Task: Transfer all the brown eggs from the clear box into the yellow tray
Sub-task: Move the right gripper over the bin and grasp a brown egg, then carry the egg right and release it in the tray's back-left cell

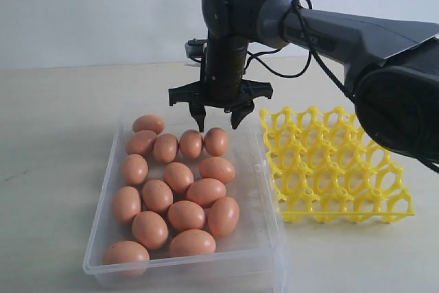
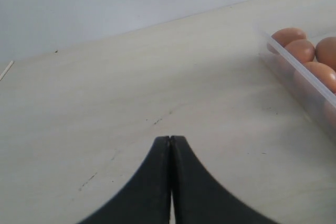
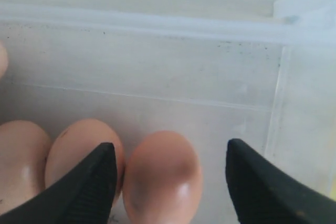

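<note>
Jaws of the black right gripper [image 1: 219, 125] stand wide apart, holding nothing, above the far row of smooth orange-brown oval eggs [image 1: 178, 176] in the shallow clear plastic box [image 1: 192, 263]. Its arm [image 1: 357, 39] hides part of the box's far rim. One far-row egg [image 3: 163, 177] lies below and between the fingertips. A neighbour egg [image 3: 79, 145] lies just beside it, with bare box floor on its other side toward the wall. The bright yellow lattice egg tray [image 1: 343, 215] lies just beside the box. The left gripper [image 2: 170, 140] is closed tight and empty over the pale table [image 2: 105, 87], well away from the box.
</note>
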Available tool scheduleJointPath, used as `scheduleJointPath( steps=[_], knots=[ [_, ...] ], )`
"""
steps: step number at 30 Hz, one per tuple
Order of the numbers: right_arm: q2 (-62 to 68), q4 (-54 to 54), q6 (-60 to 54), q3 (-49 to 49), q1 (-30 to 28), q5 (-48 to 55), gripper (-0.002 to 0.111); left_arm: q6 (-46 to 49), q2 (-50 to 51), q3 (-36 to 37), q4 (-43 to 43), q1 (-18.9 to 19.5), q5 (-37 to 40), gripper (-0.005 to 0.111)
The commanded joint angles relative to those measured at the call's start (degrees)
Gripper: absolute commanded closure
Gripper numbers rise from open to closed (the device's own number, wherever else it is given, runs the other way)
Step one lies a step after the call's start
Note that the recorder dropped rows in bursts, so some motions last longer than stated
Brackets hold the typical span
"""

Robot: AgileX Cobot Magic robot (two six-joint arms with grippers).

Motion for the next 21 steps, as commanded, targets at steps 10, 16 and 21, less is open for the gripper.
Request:
scheduleJointPath(
  steps=[10,16,21],
  knots=[
    [3.0,6.5,0.5,-0.2,-0.5,0.0,0.049,0.0,-0.3,-0.2,-0.3,-0.1,-0.4,0.107],
    [3.1,4.9,0.5,-0.2,-0.5,0.0,0.085,0.0,-0.3,-0.2,-0.3,-0.1,-0.4,0.107],
    [0.9,3.2,-3.2,-0.2,-0.5,0.0,0.108,0.0,-0.3,-0.2,-0.3,-0.1,-0.4,0.107]
  ],
)
